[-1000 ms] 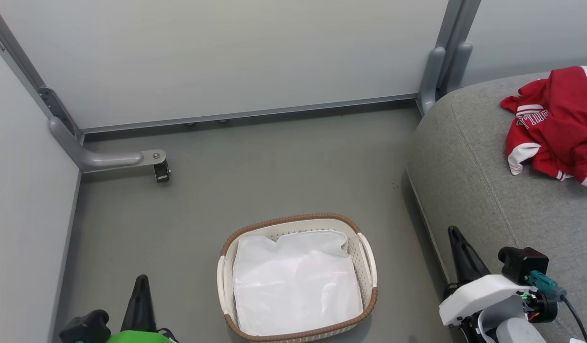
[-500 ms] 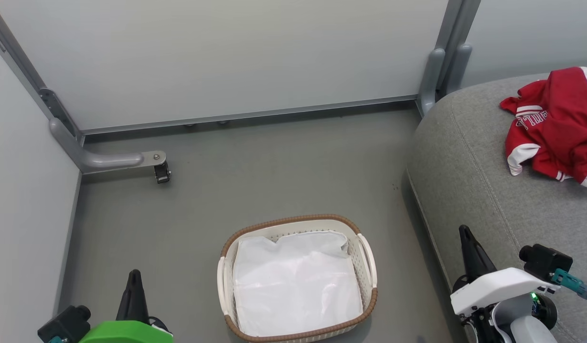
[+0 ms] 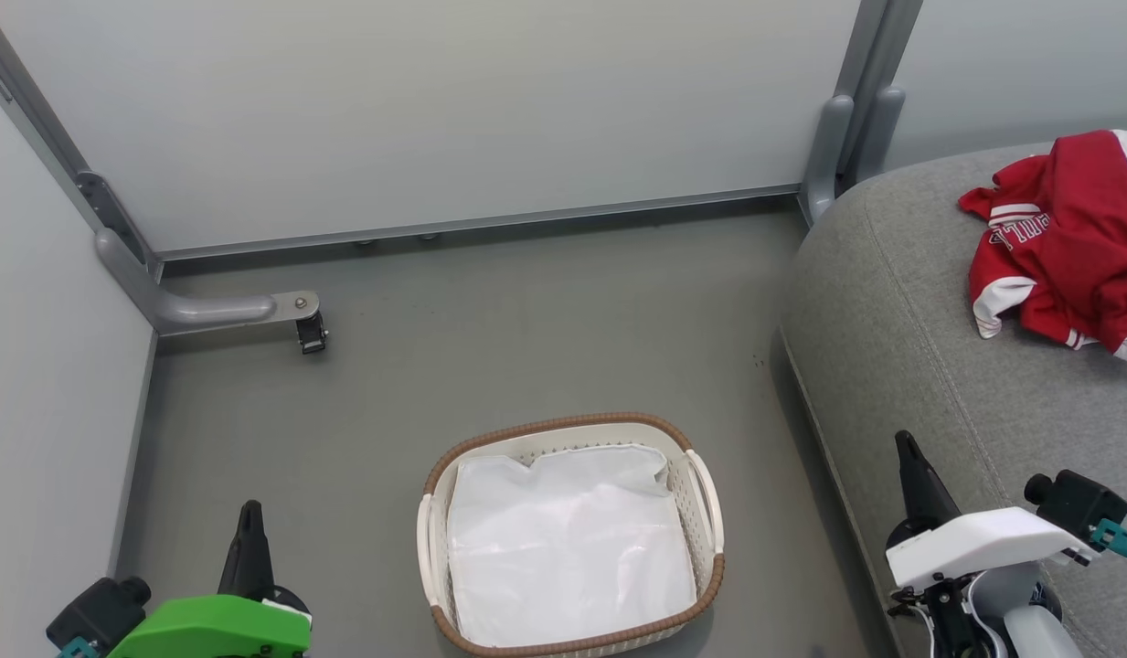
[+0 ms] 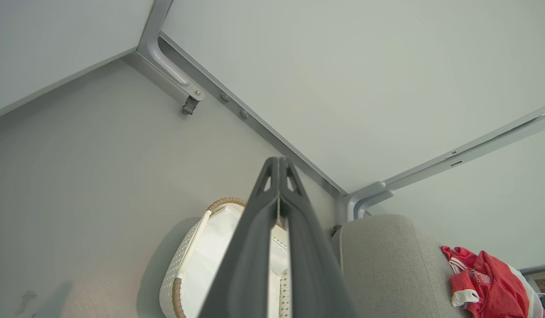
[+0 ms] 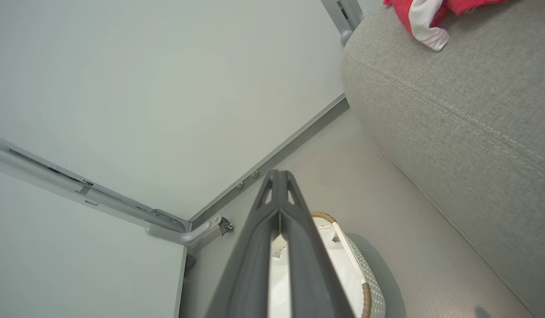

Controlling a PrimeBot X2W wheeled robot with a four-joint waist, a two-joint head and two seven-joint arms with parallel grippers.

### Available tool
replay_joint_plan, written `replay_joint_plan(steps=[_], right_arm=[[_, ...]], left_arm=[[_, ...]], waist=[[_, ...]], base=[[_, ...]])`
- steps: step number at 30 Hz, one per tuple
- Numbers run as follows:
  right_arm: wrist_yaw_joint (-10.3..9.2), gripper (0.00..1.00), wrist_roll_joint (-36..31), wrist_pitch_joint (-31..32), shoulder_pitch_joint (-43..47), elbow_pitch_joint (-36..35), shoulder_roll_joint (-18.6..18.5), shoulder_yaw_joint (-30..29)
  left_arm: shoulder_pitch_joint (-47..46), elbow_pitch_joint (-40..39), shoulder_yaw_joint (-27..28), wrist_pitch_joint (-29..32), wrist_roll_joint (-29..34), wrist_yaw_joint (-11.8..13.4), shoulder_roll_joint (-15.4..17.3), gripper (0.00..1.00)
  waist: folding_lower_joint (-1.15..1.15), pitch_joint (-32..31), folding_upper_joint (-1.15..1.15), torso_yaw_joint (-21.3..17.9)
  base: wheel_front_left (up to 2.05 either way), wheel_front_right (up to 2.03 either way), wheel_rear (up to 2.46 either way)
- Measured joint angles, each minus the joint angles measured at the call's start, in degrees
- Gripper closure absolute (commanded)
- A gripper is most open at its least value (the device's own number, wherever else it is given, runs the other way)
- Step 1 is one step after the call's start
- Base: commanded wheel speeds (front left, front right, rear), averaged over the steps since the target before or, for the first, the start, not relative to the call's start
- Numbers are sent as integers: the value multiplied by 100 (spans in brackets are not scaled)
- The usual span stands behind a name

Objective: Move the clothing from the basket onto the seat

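The red jersey (image 3: pixel 1066 238) lies on the far right of the grey woven seat (image 3: pixel 901 366), well away from the basket (image 3: pixel 554 422). It's a crumpled heap, stretched roughly from near-left to far-right, and the picture's right edge cuts it off. A white cuff with red-white striped trim pokes out toward the near-left. Black-and-white lettering runs tilted across the chest, too crumpled to read.

The basket sits on the smooth grey floor (image 3: pixel 490 347), left of the seat and apart from it. Its mouth faces up, with a handle on the left side and one on the right. Inside lies just the plain white liner (image 3: pixel 568 539), wrinkled across the bottom. The walls are cream and perforated, and a brown woven rim runs round the top.

Pale grey wall panels (image 3: pixel 435 110) close off the far side and the left. A grey metal bracket (image 3: pixel 225 306) reaches out from the far-left corner and ends in a small black caster (image 3: pixel 312 334). A grey post (image 3: pixel 855 100) stands at the seat's far-left corner. The seat has rounded edges and a stitched seam running along its top.

The left gripper (image 3: pixel 248 539) is low and near, left of the basket, green housing behind it. Its fingers are pressed together on nothing. The right gripper (image 3: pixel 915 475) hovers at the seat's near-left edge, white housing behind it. Its fingertips also meet, with nothing between them.
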Motion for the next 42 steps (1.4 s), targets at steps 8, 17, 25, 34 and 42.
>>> replay_joint_plan(steps=[8, 17, 25, 34, 42], right_arm=[[0, 100, 571, 143, 0, -40, -2, -73], [0, 100, 1180, 312, -1, -81, -7, -154], [0, 100, 1669, 427, -1, -118, -11, -218], [-1, 100, 2172, 563, -2, -157, -13, -285], [-1, 100, 2604, 670, -3, -191, -16, -342]], left_arm=[[-68, -9, 84, 147, -537, -36, 0, 100], [-136, -22, 151, 311, -1073, -86, 0, 100], [-224, -31, 222, 425, -1506, -121, 0, 100], [-287, -40, 287, 575, -1989, -145, 0, 100], [-353, -53, 335, 672, -2371, -188, 0, 100]], waist=[[0, -11, 0, -1], [0, -23, 0, -2], [0, -34, 0, -3], [0, -47, 0, -4], [0, -58, 0, -5]], base=[[0, 0, 0], [0, 0, 0], [0, 0, 0], [0, 0, 0], [0, 0, 0]])
